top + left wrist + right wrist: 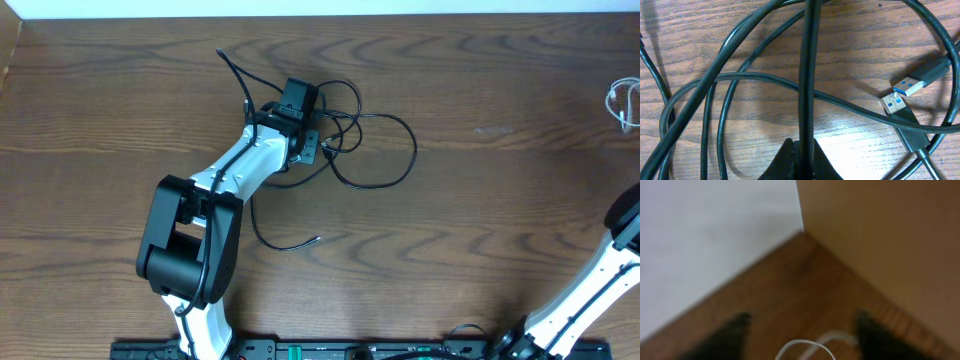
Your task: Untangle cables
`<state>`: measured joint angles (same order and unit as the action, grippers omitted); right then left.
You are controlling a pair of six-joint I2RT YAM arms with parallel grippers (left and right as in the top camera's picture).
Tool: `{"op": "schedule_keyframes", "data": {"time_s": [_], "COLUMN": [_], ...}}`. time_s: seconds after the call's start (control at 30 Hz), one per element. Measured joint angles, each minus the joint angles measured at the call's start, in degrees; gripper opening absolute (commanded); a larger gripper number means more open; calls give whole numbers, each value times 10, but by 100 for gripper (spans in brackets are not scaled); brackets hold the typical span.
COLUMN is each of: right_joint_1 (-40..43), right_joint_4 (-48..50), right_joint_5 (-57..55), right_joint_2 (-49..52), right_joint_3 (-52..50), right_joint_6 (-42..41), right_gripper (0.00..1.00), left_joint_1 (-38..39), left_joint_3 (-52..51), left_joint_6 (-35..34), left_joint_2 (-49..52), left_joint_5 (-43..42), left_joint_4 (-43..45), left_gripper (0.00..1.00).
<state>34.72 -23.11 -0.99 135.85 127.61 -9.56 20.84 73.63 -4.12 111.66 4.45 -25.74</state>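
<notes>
Black cable [807, 75] is where the work is. One strand runs straight up the middle of the left wrist view, and the left gripper [801, 162] is clenched on it at the bottom edge, fingers pinched tight around the cord. Just past the grip, several more loops of the same cord cross over and under each other on the wooden table [855, 40]. Further right lie two USB-A plugs [907, 86] with blue inserts. They sit near each other with their tips nearly meeting, one angled up and right, the other down and right.

I judge the step to be lifting or drawing this pinched strand out of the pile, so the untangling looks only begun. The overhead view shows the cord bunched around the wrist, with one wide loop to the right and a loose tail trailing toward the robot. The next move calls for a slow pull away from the crossings, watching that the plugs do not snag in a loop.

Well apart, at the far right table edge, is the white cable [805, 347]. The blurred right wrist view shows a curl of it between the fingers of the right gripper [802, 335], which are spread wide and grasp nothing.

No brand, label or writing can be read on plugs or cords.
</notes>
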Motion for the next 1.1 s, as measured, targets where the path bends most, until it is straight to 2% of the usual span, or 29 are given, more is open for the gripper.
{"op": "schedule_keyframes", "data": {"time_s": [0.33,0.57,0.77,0.93,1.1], "right_joint_1": [0,-1,-12,-65,-123], "right_joint_4": [-114,-232,-348,-422,-450], "right_joint_5": [109,193,261,351,393], "right_joint_2": [-22,-98,-163,-170,-170], "right_joint_3": [-2,-2,0,0,0], "right_joint_6": [2,16,37,64,96], "right_gripper": [99,99,99,99,99], "left_joint_1": [0,0,0,0,0], "left_joint_3": [0,0,-1,-1,-2], "left_joint_6": [0,0,0,-11,-25], "left_joint_2": [0,-22,-151,-274,-381], "left_joint_5": [0,-2,-55,-89,-99], "left_joint_4": [0,-2,-1,5,69], "left_gripper": [8,8,8,7,7]}}
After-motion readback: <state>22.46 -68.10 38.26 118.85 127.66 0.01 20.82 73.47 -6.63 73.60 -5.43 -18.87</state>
